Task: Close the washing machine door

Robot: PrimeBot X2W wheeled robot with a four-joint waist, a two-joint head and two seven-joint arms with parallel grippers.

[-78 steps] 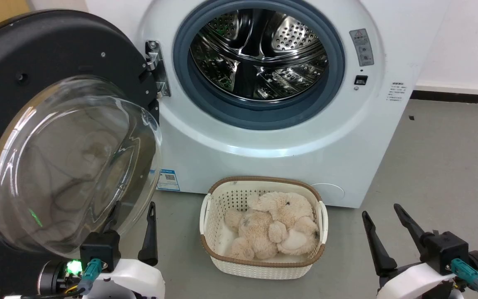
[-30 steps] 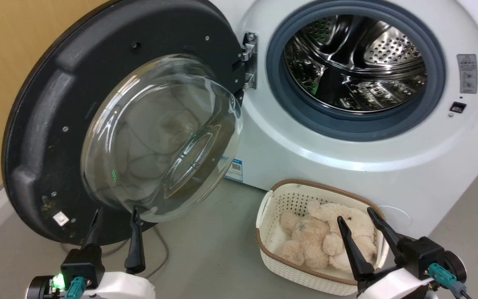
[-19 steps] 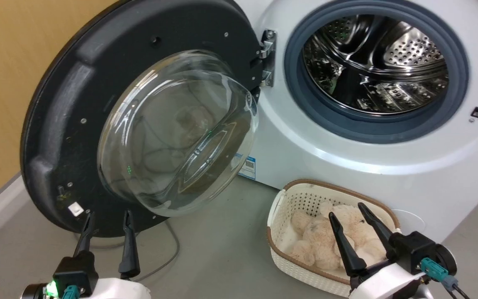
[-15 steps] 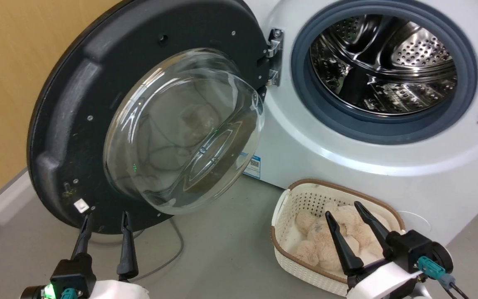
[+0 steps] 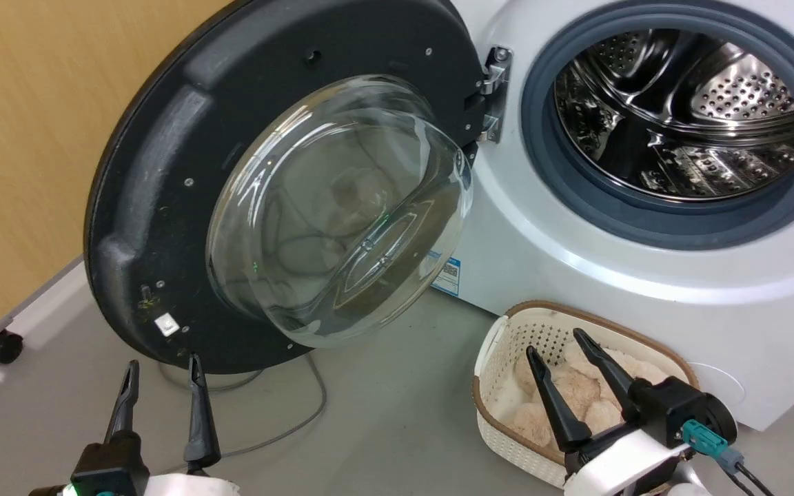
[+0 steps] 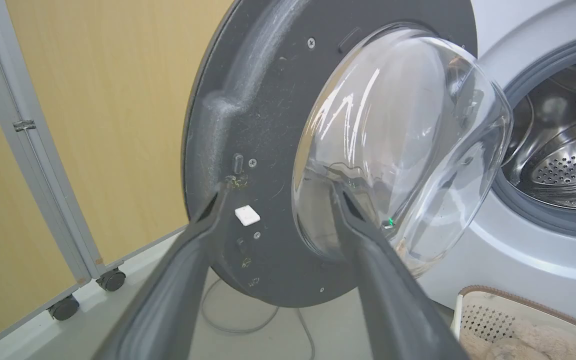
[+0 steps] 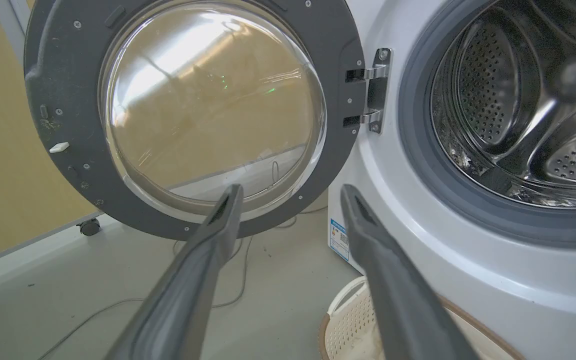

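Yellow wall (image 5: pixel 25 138) behind washing machine door (image 5: pixel 163 172), wide open, hinge (image 5: pixel 493 89) rightward.

Door (image 5: pixel 163 172), left of frame: finished black, glazed clear. Washer (image 5: pixel 576 289): painted white; gasket (image 5: pixel 645 227) grey; drum (image 5: pixel 741 89) steel, patterned with holes; sticker (image 5: pixel 446 275) blue. Basket (image 5: pixel 504 358), lower right: cream, rimmed brown, latticed. Wall (image 5: pixel 25 138), upper left: ochre. Floor (image 5: pixel 383 427): grey.
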